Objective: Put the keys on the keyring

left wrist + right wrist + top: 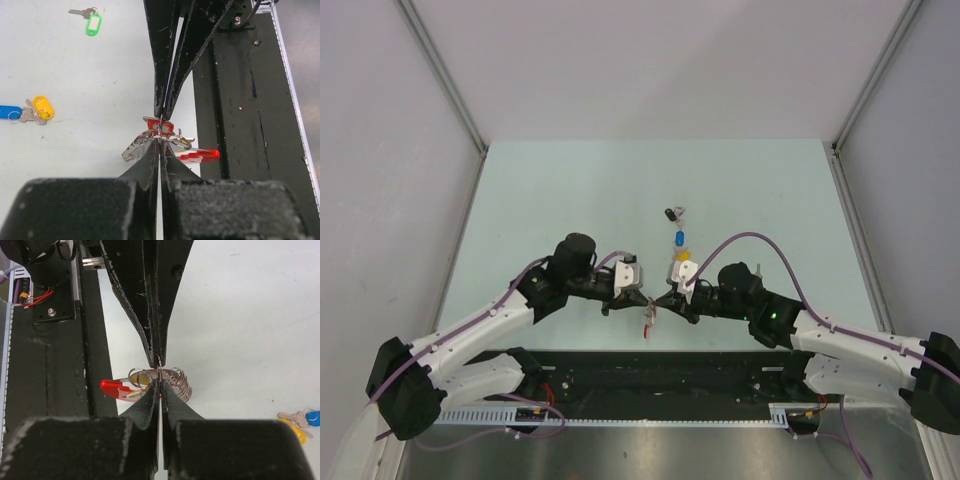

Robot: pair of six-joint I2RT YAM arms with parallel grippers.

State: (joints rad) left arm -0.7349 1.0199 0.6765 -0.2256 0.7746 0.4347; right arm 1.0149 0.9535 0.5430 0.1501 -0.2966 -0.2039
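- Two grippers meet tip to tip near the table's point(560, 190) near edge. The left gripper point(159, 147) and right gripper point(159, 387) are both clenched on the keyring point(181, 382).
- Bare pale surface stretches to the far edge and both sides, and a black base plate point(650, 375) borders the near edge.
- The keyring is silvery wire coils, with a glossy red-tagged key point(116, 388) right beside it.
- Yellow-tagged key point(43, 107) and blue-tagged key point(7, 111) lie together.
- The green-tagged key point(93, 23) shows only from the left wrist, the black-tagged key point(671, 213) only from above.

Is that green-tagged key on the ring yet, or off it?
Off. The green-tagged key lies alone on the table, far from the keyring.
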